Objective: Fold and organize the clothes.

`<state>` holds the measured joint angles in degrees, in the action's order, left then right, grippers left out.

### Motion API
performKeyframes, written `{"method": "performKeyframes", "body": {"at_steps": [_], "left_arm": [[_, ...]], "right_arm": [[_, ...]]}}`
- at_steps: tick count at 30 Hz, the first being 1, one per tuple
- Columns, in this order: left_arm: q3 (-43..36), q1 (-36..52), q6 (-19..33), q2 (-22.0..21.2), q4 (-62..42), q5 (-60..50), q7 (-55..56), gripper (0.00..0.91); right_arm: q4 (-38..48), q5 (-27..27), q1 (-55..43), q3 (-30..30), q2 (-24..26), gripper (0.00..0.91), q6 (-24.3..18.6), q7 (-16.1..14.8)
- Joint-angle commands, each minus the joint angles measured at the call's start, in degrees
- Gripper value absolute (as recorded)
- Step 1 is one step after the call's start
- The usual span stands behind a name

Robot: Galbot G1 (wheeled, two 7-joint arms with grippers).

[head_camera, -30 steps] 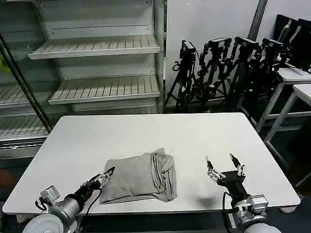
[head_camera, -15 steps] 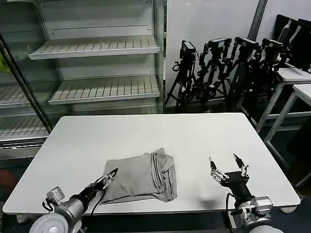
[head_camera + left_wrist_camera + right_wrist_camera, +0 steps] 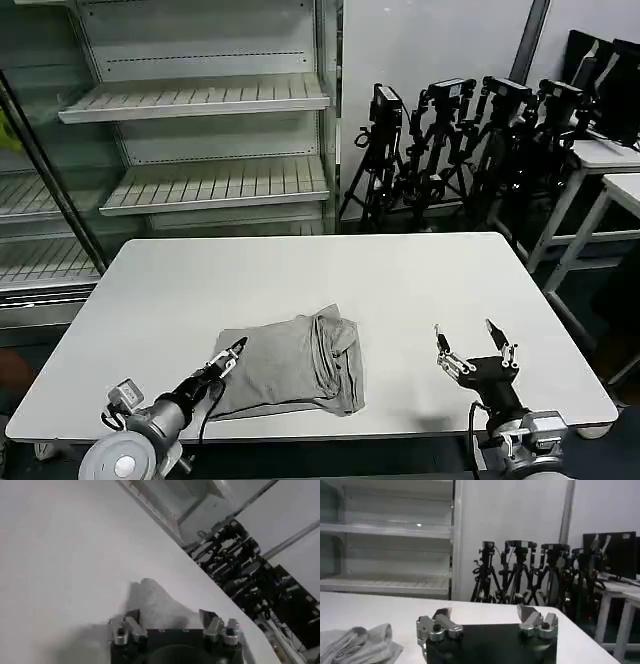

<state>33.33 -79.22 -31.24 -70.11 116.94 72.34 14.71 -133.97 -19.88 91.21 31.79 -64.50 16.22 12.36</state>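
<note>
Left gripper is reaching in from the table's near edge in the head view, its tips apparently pressed together at the far left corner of the folded grey T-shirt, which is lying near the front edge; whether it is pinching fabric, I cannot tell. Right gripper is waiting spread near the near right corner, well apart. From the left wrist, cloth is bunching just ahead. From the right wrist, rumpled folds are showing. A shallow pinch could slip, undoing the fold.

white table | empty shelving behind, left | black tripods behind, right
</note>
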Motion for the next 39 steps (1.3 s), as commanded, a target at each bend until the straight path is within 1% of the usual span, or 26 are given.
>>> {"method": "performKeyframes", "body": {"at_steps": [1,14,21,26,28,31,33,34,35,36,39], "left_arm": [[-0.5,0.7,1.9,-3.7,-0.4,0.1,0.9,0.040],[0.3,0.5,4.0,-6.2,0.7,0.3,1.3,0.040],[2.4,-0.4,4.3,-7.2,2.0,2.3,1.2,0.040],[4.6,-0.9,4.2,-6.4,1.8,3.8,1.1,0.040],[6.8,-1.1,4.0,-5.2,1.8,5.2,1.1,0.040],[12.5,-1.2,2.9,-2.6,1.4,8.1,1.1,0.040],[17.0,-1.7,1.7,0.1,0.6,10.5,0.8,0.040],[18.7,-2.1,1.0,2.8,0.1,11.0,0.3,0.040],[22.4,-2.4,0.3,5.5,-1.3,12.0,-0.4,0.040],[23.6,-2.6,0.0,6.7,-2.2,12.4,-0.8,0.040],[30.2,-3.1,-1.5,13.1,-6.2,14.7,-2.5,0.040]], "right_arm": [[-1.0,0.2,0.7,0.2,-0.4,0.907,0.1,0.1],[-2.8,0.6,2.7,1.3,-1.2,0.907,0.0,0.1],[-3.4,0.6,3.1,1.6,-1.7,0.907,0.0,0.2],[-3.5,0.6,3.2,1.6,-2.1,0.907,0.0,0.2],[-3.4,0.6,3.2,1.5,-2.2,0.907,-0.1,0.2],[-3.3,0.5,2.9,1.4,-2.2,0.907,-0.1,0.2],[-3.1,0.3,2.5,1.3,-2.1,0.907,-0.1,0.2],[-2.9,0.3,2.2,1.1,-2.1,0.907,-0.1,0.2],[-2.7,0.2,1.9,0.9,-2.0,0.907,-0.1,0.2],[-2.5,0.1,1.6,0.8,-1.9,0.907,-0.1,0.2],[-1.9,-0.2,0.0,-0.1,-1.9,0.907,0.1,0.3]]}}
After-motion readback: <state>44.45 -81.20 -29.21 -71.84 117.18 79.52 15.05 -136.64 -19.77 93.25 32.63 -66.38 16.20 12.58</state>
